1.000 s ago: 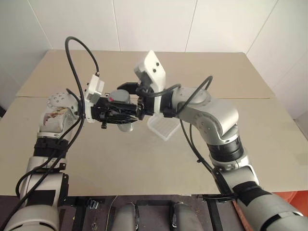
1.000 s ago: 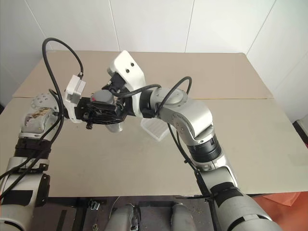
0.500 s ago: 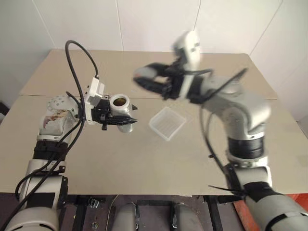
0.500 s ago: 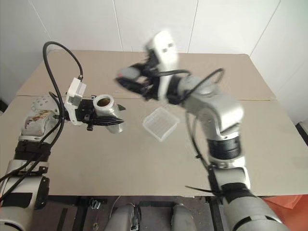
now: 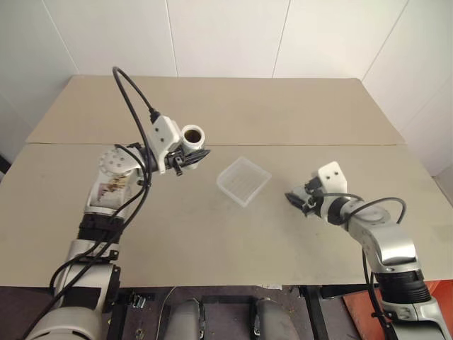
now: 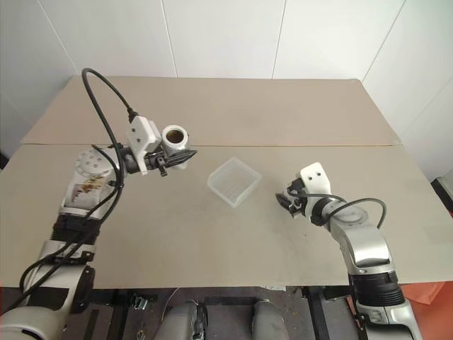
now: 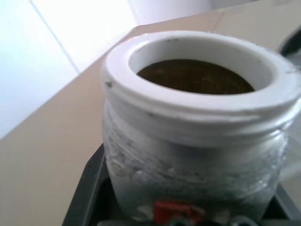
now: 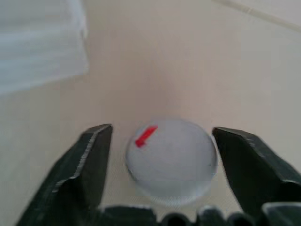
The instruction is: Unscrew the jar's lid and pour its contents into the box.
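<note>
One silvery jar (image 7: 193, 155), uncapped, red label patch

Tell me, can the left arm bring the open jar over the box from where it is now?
Probably yes: the left gripper holds the jar beside the box, with bare table between.

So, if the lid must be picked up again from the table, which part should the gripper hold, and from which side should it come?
Probably the round side wall, squeezed across its width. The lid lies flat on the table with its marked top up, so only the rim offers two opposite faces. The right gripper is open with one finger on each side, low near the table; closing from there should hold it.
</note>
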`<state>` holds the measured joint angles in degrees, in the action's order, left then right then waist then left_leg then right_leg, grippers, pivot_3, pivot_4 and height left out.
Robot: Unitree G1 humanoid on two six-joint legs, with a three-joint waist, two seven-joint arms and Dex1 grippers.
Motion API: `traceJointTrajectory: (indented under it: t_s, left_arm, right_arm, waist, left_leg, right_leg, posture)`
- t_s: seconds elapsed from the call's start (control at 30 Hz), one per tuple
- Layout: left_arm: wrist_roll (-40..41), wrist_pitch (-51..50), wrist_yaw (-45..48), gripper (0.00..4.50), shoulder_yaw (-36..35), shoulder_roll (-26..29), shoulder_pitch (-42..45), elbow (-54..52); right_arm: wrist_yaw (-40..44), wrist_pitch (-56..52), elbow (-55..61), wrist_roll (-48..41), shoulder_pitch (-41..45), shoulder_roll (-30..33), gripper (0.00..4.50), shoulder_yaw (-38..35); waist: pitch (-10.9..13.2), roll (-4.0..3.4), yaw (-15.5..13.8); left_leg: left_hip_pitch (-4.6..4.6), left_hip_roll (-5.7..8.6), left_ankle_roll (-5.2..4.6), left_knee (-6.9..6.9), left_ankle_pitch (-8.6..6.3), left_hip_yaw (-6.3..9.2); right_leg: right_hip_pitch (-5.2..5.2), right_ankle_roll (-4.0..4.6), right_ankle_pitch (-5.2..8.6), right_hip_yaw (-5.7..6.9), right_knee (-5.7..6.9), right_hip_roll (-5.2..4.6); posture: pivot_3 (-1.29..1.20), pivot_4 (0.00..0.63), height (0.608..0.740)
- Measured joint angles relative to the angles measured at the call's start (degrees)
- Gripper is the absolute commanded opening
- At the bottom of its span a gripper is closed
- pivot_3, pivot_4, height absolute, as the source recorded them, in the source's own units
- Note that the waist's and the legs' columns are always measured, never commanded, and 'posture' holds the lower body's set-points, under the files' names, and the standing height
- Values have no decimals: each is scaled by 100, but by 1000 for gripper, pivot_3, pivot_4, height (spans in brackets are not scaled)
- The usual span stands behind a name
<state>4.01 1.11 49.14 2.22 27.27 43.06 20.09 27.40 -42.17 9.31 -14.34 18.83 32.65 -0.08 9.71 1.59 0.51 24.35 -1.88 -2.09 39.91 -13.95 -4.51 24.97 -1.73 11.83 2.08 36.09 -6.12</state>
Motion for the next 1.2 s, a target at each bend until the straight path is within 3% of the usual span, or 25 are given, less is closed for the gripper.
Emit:
traceJointTrajectory:
  t_s: [0.17,0.33,0.53,0.67,0.87,1.2]
  left_arm:
    - [-1571,1657,-1309,1932,709,42,175,628]
    - [-4113,3098,-3760,1932,1843,395,889,1392]
    - [-7170,2675,-7428,1932,3527,433,2460,2517]
    - [-8363,1981,-8749,1932,4568,-141,3033,3386]
    - [-9206,1735,-9270,1932,5779,-793,3378,4402]
    - [-9003,1730,-9340,1932,5961,-868,3593,4821]
  right_arm:
    - [842,-291,459,-589,36,718,4477,-410]
    - [1655,-1150,1290,-1835,517,1180,4477,-755]
    - [2084,-1698,1668,-2468,1206,1485,4477,-464]
    - [2202,-1826,1674,-2753,1518,1535,4477,-437]
    - [2124,-1847,1681,-2815,1602,1596,4477,-391]
    - [1643,-2051,1952,-3281,1585,1581,4477,-673]
  waist:
    - [0,0,-57]
    - [1,3,-97]
    - [2,4,-157]
    - [2,5,-189]
    - [3,7,-168]
    - [4,9,-168]
  left_leg:
    - [-5,0,0,-2,0,1]
    - [-5,-1,0,0,0,5]
    - [5,3,-8,3,-5,2]
    - [25,6,-11,6,-7,-2]
    - [43,4,-13,5,-8,-10]
    - [43,6,-15,9,-9,-7]
  right_leg:
    - [-6,1,-1,2,-5,0]
    - [-12,2,-6,6,-7,1]
    - [-10,-6,-7,11,-14,-6]
    - [4,-10,-6,14,-7,-8]
    - [25,-10,-7,14,0,-8]
    - [23,-10,-7,14,0,-16]
  posture:
    - [0,150,740]
    - [0,150,740]
    - [0,150,740]
    - [0,150,740]
    - [0,150,740]
    - [0,150,740]
